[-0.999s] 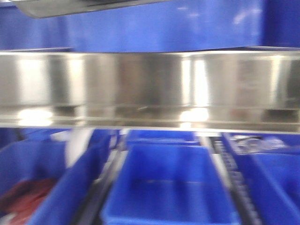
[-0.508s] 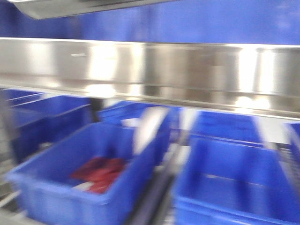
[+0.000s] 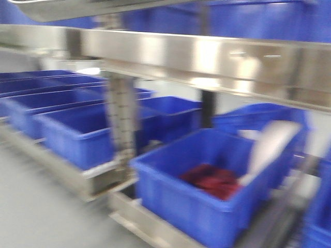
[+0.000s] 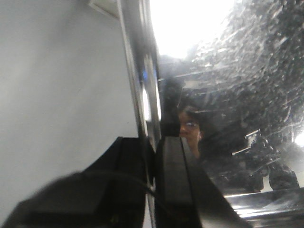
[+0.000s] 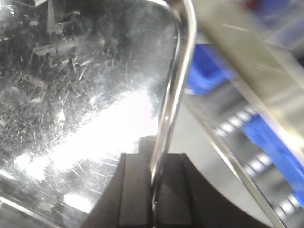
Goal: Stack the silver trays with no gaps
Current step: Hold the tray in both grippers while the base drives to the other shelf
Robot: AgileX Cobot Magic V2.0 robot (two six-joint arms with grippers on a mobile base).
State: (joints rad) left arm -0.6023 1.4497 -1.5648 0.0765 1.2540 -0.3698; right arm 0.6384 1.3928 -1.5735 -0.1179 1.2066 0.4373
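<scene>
silver tray point(image 3: 77, 7) hangs up high between both arms, near the shelf rail point(image 3: 207, 54). left gripper point(image 4: 153, 161) jaws pinch one thin rim, right gripper point(image 5: 153, 180) jaws pinch another. i worry an uneven pull could slide a rim free, tipping the tray toward the blue bins point(image 3: 207, 196).

No lettering, label, brand or number can be read anywhere: the blue bins point(image 3: 181, 206), the steel shelf rail point(image 3: 207, 54) and the silver tray point(image 5: 71, 85) show only blur and glare.
</scene>
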